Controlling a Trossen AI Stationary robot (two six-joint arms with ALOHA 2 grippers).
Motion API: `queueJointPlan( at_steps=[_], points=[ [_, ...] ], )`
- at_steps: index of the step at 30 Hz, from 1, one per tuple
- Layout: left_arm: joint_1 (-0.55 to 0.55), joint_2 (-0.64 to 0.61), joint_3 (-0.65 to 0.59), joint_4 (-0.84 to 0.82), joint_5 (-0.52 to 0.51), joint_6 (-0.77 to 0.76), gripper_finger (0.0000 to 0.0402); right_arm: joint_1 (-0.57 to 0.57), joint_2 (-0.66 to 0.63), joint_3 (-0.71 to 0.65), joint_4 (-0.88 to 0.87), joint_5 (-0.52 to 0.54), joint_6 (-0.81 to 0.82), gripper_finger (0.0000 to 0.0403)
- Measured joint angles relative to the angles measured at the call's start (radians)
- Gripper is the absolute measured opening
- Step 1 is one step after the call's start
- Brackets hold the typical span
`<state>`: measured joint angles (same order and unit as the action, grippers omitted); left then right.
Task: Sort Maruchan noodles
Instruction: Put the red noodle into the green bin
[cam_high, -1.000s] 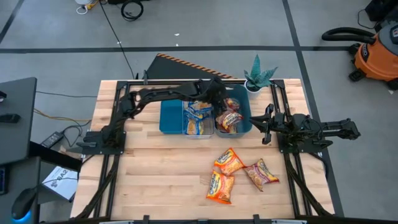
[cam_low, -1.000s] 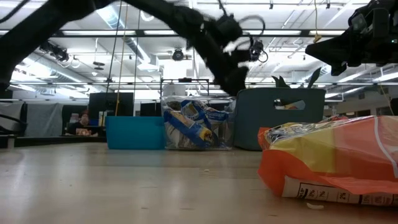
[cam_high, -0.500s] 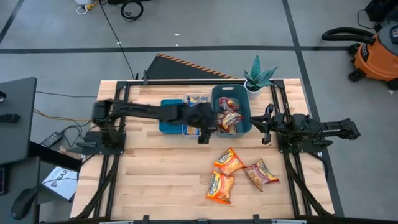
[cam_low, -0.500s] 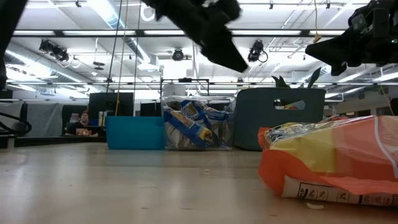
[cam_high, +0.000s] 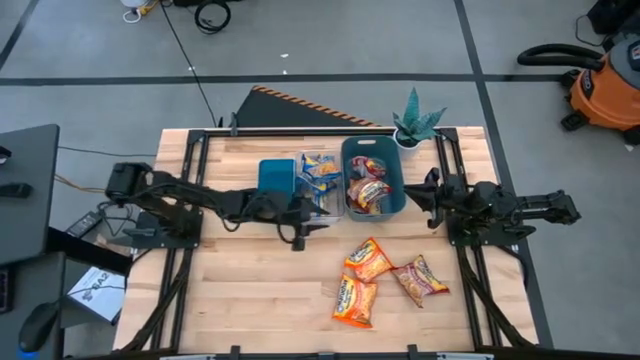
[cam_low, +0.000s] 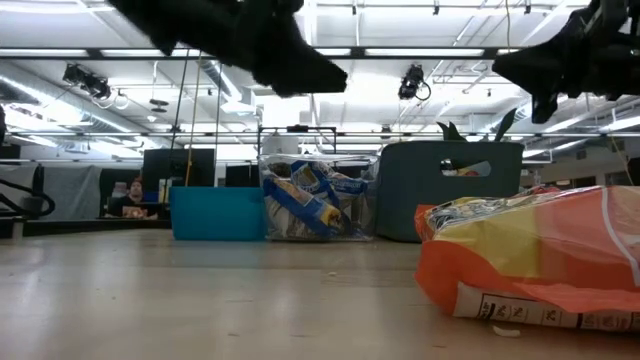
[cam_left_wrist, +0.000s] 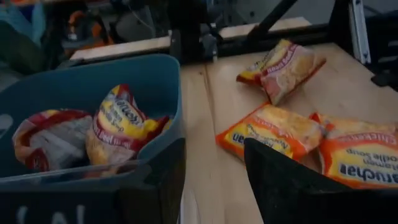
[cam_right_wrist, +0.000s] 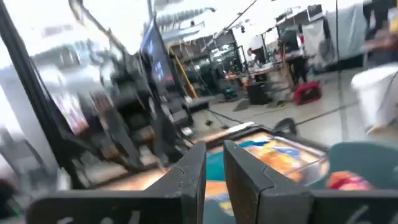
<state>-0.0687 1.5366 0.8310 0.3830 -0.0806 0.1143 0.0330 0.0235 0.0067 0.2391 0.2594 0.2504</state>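
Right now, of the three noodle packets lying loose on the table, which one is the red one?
The red-and-yellow packet, the one of the three lying nearest the right arm. The other two packets beside it are orange.

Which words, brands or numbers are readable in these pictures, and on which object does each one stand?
"noodle soup": upside down on the orange packet in the left wrist view.
Brand script on the red packet inside the teal bin: too blurred to read.
Small print along the foreground packet in the low view: too small to read.
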Motion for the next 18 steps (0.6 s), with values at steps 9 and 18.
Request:
queueJointPlan(
  at_steps=[9, 18],
  points=[
    [-0.024, -0.121, -0.274, 0.33, -0.059, -0.025, 0.0169, 0.02, 0.127, 0.058, 0.055, -0.129, 0.116, 0.0061],
    [-0.021, -0.197, -0.397, 0.455, -0.09, -0.058, 0.0169, 0.127, 0.491, 0.304, -0.253, -0.107, 0.143, 0.0061]
  ],
)
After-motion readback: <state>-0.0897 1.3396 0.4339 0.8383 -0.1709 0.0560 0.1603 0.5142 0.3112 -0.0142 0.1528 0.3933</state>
